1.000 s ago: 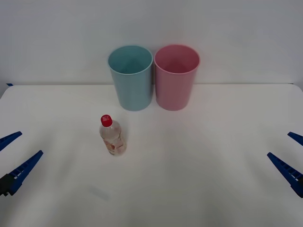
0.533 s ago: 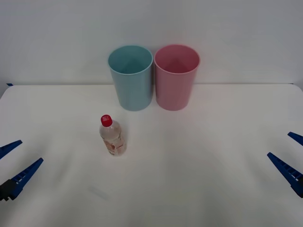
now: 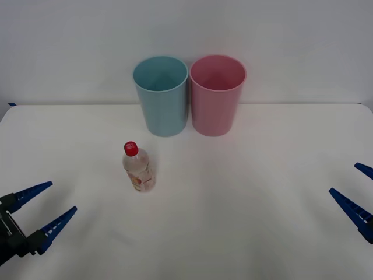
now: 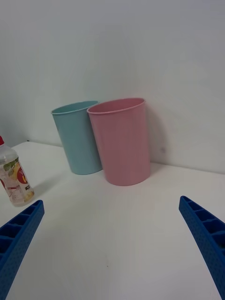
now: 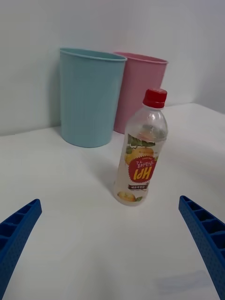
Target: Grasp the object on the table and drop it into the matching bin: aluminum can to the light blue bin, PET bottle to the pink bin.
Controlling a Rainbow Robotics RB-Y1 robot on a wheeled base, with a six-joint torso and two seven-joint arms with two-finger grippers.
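From the front view, you have the PET bottle (image 3: 138,167) standing upright on the table (image 3: 245,192), left of centre and well in front of the light blue bin (image 3: 161,96), with the pink bin (image 3: 217,95) just beside that one on its right. Your left tool (image 3: 44,212) sits low at the near left edge, fingers spread and holding nothing; the bottle lies ahead of it and off to its right. Your right tool (image 3: 356,192) waits at the far right edge, also spread and empty, well apart from the bottle, so the left arm is clearly the nearer one.

In the right wrist view, the two bins stand together against the wall and the bottle shows far off to one side, with open table between.

In the left wrist view, the bottle stands between the two blue fingers (image 5: 206,236), red cap up and long axis vertical. You would likely drive straight forward and close around its labelled middle.
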